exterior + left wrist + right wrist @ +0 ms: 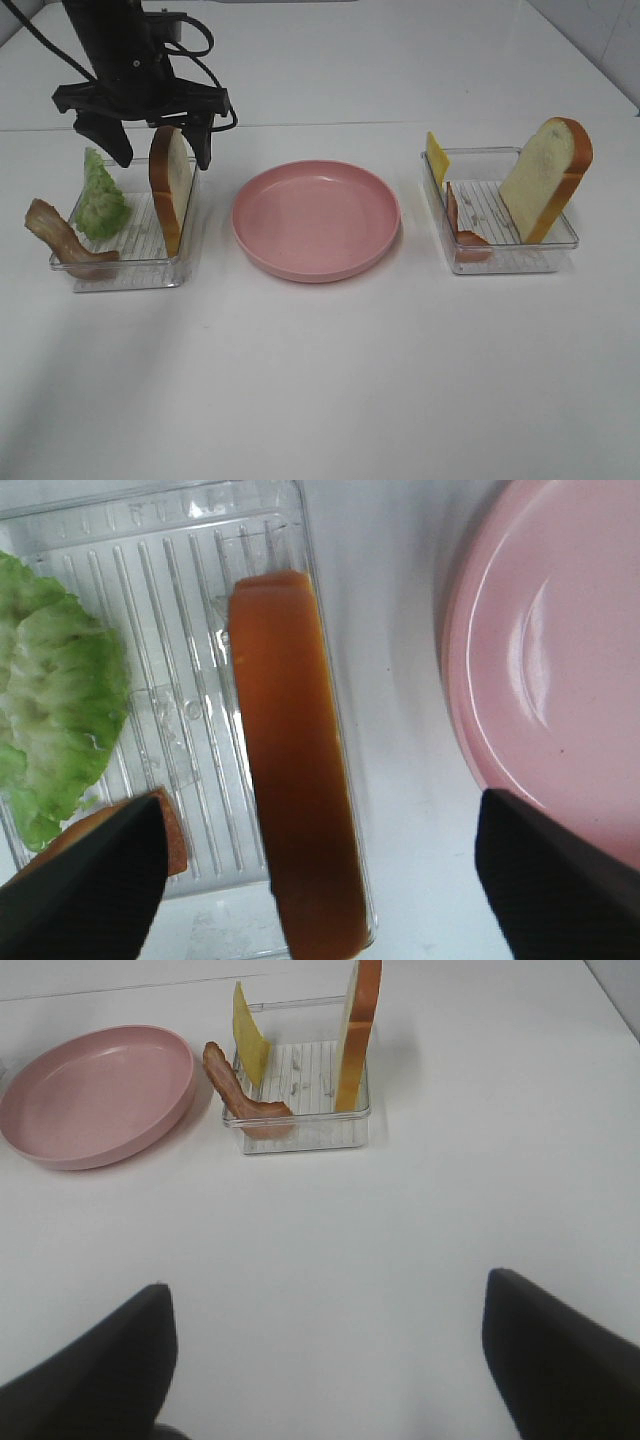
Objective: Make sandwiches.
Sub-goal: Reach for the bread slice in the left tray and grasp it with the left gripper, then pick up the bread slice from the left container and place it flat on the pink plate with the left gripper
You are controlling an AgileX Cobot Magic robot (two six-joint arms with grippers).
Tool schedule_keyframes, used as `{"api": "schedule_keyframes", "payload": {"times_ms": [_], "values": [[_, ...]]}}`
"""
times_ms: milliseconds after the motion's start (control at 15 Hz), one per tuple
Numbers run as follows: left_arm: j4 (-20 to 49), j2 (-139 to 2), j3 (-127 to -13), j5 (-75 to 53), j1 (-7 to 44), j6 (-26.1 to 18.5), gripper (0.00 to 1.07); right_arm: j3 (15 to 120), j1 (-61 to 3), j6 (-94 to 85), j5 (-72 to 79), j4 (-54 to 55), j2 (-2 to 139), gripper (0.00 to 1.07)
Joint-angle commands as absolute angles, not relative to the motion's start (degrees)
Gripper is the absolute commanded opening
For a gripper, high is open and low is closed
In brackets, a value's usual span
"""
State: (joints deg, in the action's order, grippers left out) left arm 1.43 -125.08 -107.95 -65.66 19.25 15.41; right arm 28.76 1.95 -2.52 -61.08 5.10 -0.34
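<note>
In the left clear tray (pixel 125 270) a bread slice (pixel 170 185) stands on edge beside ruffled green lettuce (pixel 100 200) and a bacon strip (pixel 65 240). My left gripper (pixel 160 145) hangs over that slice, open, one finger on each side. The left wrist view shows the slice's brown crust (pixel 295 780) between the fingers (pixel 80 890), with a gap on both sides. My right gripper (pixel 325 1360) is open over bare table, well short of the right tray (pixel 300 1130). That tray holds an upright bread slice (pixel 358 1030), yellow cheese (pixel 250 1035) and bacon (pixel 240 1095).
A round pink plate (pixel 316 220) with nothing on it sits between the two trays. In the left wrist view its rim (pixel 540 680) lies just beyond the left tray's wall (pixel 200 560). White tabletop stretches in front of the trays and the plate.
</note>
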Motion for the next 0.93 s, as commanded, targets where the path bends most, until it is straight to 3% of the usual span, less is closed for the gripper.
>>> {"api": "schedule_keyframes", "payload": {"times_ms": [67,267,333,400,533,800,933], "values": [[1.09,-126.11,-108.23,-65.26,19.54,15.93,0.65,28.59,2.23,-2.75,-60.45,5.39,-1.15,0.78],[0.92,-126.51,-108.23,-65.26,19.54,15.93,0.46,28.59,2.23,-2.75,-60.45,5.39,-1.15,0.78],[0.74,-126.51,-108.46,-65.2,19.54,15.93,0.36,28.59,2.23,-2.75,-60.45,5.39,-1.15,0.78],[0.52,-126.51,-108.58,-65.15,19.54,15.93,0.19,28.59,2.23,-2.75,-60.45,5.39,-1.15,0.78],[0.0,-126.39,-108.58,-65.15,19.54,15.81,0.0,28.59,2.23,-2.75,-60.45,5.39,-1.15,0.78],[1.03,-124.96,-114.82,-71.96,19.54,15.7,0.0,28.59,2.23,-2.75,-60.45,5.39,-1.15,0.78],[4.64,-123.36,-119.81,-73.85,19.54,14.61,0.0,28.59,2.23,-2.75,-60.45,5.39,-1.15,0.78]]}}
